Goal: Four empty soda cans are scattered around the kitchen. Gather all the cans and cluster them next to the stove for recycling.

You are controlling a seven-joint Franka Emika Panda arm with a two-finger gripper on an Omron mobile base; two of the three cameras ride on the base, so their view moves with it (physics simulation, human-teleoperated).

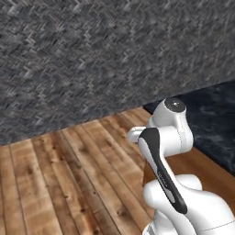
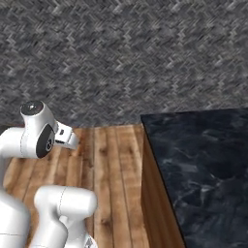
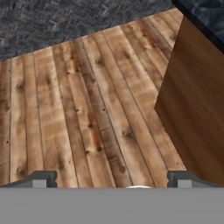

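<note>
**No cans in sight: arm tucked, jaws wide, base facing a bare wall**

Over on the left ran the wooden plank floor, stretching up to the grey herringbone wall, and there was nothing on it. In the middle stood the white arm, folded up close over its base. To the right sat the cabinet with the dark marbled countertop and its brown wooden side panel, and that top was bare as far as it showed.

The gripper looked down at the boards, its two fingertips standing far apart at the bottom corners of the hand view, with nothing between them: fully spread and empty-handed.

Neither a soda can nor the stove could be seen in these pictures, so I judged this to be a searching or driving step. Doing it well would mean keeping the arm folded in, steering wide of the cabinet corner just to the right, and turning the base until a counter with cans came into sight before any reach.

The right base view gave the broadest look over the countertop's surface. The left base view caught just a dark sliver of it behind the arm but offered more open floor. The hand view alone showed the spread tips and the cabinet's side panel close beside them.
</note>
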